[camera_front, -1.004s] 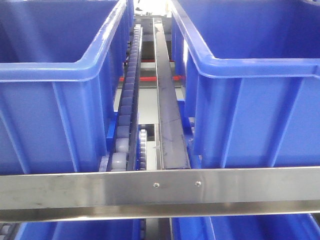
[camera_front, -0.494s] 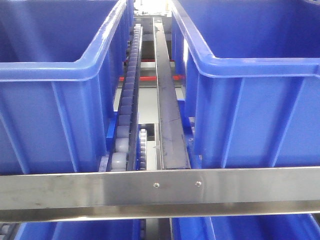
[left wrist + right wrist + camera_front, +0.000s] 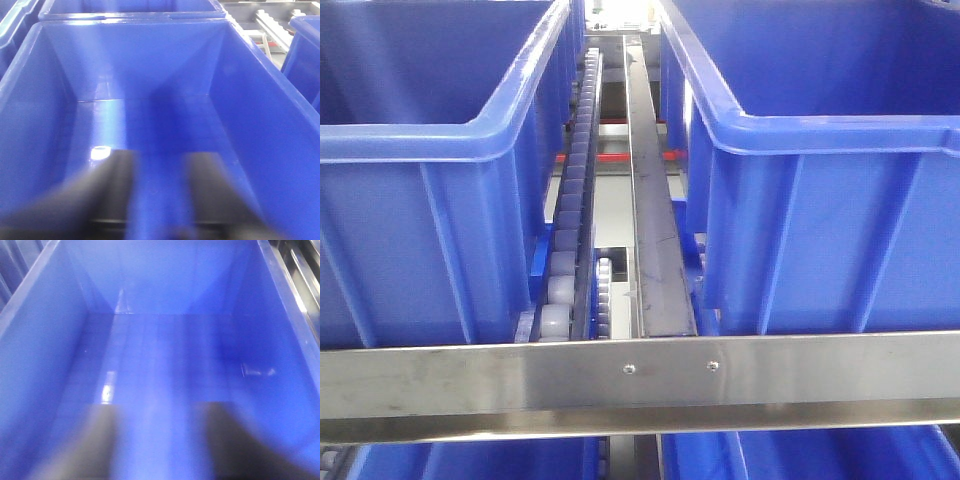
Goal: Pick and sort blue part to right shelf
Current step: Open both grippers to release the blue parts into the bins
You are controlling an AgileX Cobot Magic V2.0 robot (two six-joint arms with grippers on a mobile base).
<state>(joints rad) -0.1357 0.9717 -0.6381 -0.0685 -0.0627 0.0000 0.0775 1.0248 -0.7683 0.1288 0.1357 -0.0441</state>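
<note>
The right shelf fills the front view: a flat steel front rail (image 3: 640,385), a grey roller track (image 3: 575,200) and two large blue bins (image 3: 420,140) (image 3: 840,140). The blue part shows in no view. My left gripper (image 3: 159,195) hangs open over the bare floor of a blue bin (image 3: 150,65), its dark fingers (image 3: 110,190) blurred and well apart. My right gripper (image 3: 157,440) is open too, above another blue bin (image 3: 165,280) that holds nothing I can see. Neither gripper appears in the front view.
A dark metal guide strip (image 3: 655,240) runs between the two bins beside the roller track. More blue bins (image 3: 800,455) sit on a lower level under the rail. A neighbouring bin (image 3: 305,55) and rollers (image 3: 272,25) lie right of the left gripper's bin.
The front view has slid slightly, so the shelf and bins sit a few pixels further left in the picture. Nothing else differs.
</note>
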